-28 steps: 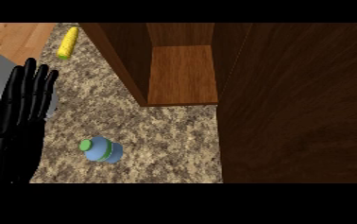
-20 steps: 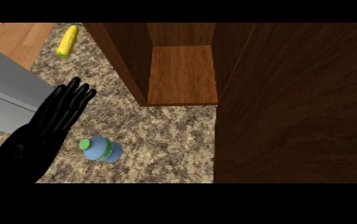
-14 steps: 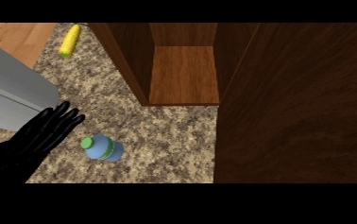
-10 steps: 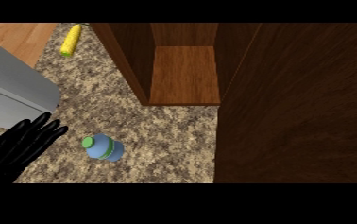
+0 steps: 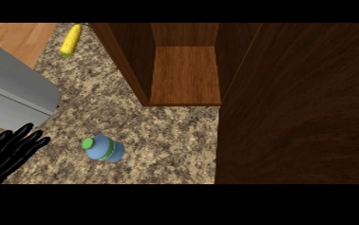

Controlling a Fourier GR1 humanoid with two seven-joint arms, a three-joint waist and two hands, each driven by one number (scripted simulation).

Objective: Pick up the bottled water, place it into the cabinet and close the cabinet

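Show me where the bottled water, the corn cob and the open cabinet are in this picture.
bottled water [image 5: 108, 150], head view, on its blue body beside the green cap.
corn cob [image 5: 70, 40], head view, middle of its yellow length.
cabinet [image 5: 186, 74], head view, bare wooden floor of its open compartment.

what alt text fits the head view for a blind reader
Blue bottled water with a green cap sits on the speckled counter, the open left hand beside it, apart. Behind, an open wooden cabinet and a corn cob.

Bare counter [image 5: 175, 134] lies between bottled water [image 5: 104, 148] and open cabinet [image 5: 184, 77].
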